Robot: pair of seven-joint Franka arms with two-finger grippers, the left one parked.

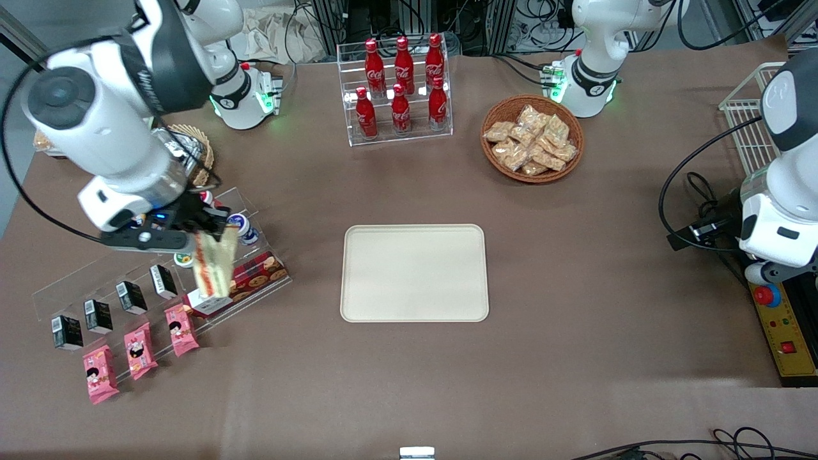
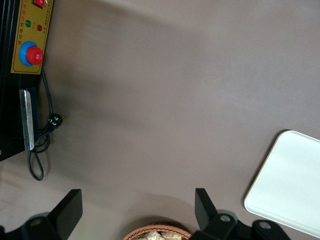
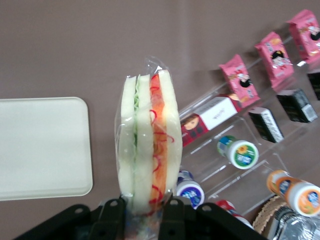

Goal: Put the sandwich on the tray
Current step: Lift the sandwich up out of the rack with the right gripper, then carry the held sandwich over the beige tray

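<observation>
The sandwich (image 1: 213, 265) hangs in the air, clamped at its upper end between the two fingers of the gripper (image 1: 208, 231), over the clear stepped display rack (image 1: 160, 268) at the working arm's end of the table. Its long axis runs close to vertical, tilted a little: the held end is uppermost and the free end points down toward the red biscuit box (image 1: 252, 275) on the rack. In the right wrist view the sandwich (image 3: 148, 145) stretches straight away from the fingers (image 3: 112, 220), showing its cut face: white bread slices with a green filling line in one layer and red-orange filling in the other, all inside clear wrap whose free end is crimped to a point. The fingers press on the two outer bread faces. The tray (image 1: 415, 273) lies flat in the middle of the table, well apart from the sandwich and with nothing on it, toward the parked arm from the rack. On the rack's nearer steps sit small black cartons (image 1: 131, 297), and three pink snack packets (image 1: 137, 350) lie along its near edge. Farther from the front camera stand a clear stand of red cola bottles (image 1: 399, 89) and a round wicker basket of snack bags (image 1: 532, 138).
</observation>
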